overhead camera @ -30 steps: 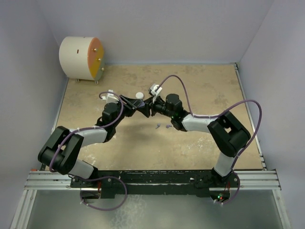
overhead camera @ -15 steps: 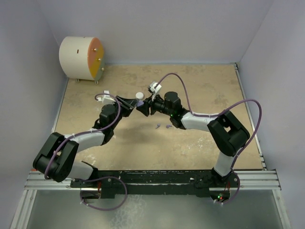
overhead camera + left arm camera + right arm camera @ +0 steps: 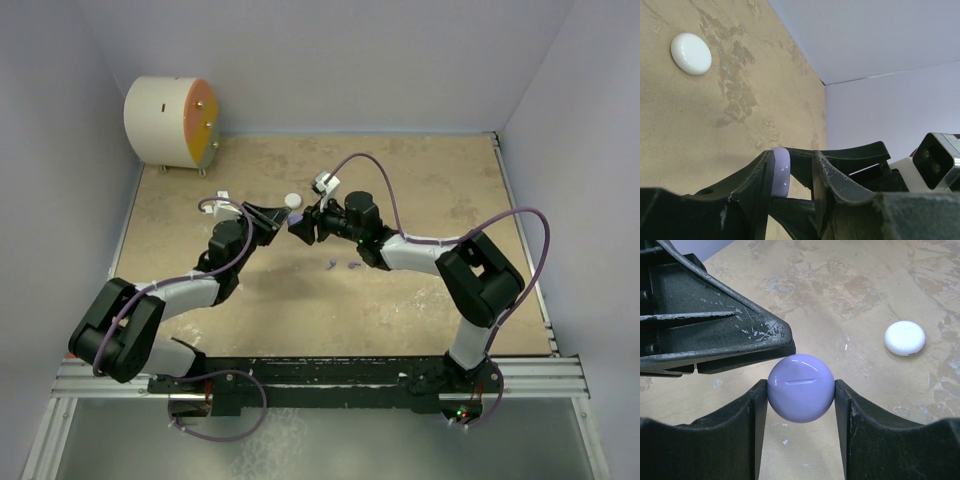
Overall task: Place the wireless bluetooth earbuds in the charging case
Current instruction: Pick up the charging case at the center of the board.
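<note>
Glossy lilac case half (image 3: 800,388), glossy white case half (image 3: 904,338), scuffed matt black right gripper (image 3: 800,390), mottled matt tabletop (image 3: 865,285)

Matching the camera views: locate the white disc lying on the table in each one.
Top external: white disc, just left of centre, above the middle.
Left wrist: upper left corner.
Right wrist: right side, above the middle.
Shared landmark: the lilac disc clamped by the right end effector.
</note>
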You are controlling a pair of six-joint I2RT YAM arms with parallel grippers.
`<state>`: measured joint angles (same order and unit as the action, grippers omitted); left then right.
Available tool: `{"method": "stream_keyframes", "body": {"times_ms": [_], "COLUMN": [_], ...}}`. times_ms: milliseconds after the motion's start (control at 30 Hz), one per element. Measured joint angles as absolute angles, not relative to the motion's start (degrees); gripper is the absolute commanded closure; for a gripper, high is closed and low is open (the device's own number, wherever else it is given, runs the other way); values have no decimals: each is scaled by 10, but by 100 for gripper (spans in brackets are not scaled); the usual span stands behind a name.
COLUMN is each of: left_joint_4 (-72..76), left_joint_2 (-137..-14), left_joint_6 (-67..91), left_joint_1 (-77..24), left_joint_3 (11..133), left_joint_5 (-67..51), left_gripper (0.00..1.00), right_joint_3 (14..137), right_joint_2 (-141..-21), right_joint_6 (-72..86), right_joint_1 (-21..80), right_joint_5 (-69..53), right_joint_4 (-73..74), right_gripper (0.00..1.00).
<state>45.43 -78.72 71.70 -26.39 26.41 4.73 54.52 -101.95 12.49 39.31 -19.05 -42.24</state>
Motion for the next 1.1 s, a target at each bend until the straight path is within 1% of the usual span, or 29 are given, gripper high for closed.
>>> {"method": "stream_keyframes", "body": {"times_ms": [767,900,1100], "left_joint_4": [459,462,464], "left_joint_2": [-799,-811,-814], "left_joint_6": [713,713,713], "left_joint_1": [-264,-264,-264], "left_joint_3": [263,263,263], "left_joint_5": [39,27,17], "left_gripper": [66,68,75], "right_joint_3": [551,554,554], "right_joint_2": [-1020,-1020,-1020], "right_joint_6": [125,125,125], "right_joint_1": [387,387,386], "right_joint_5": [-190,-191,-191], "right_joint_4": [-421,-419,-415], "right_gripper": [100,100,100]}}
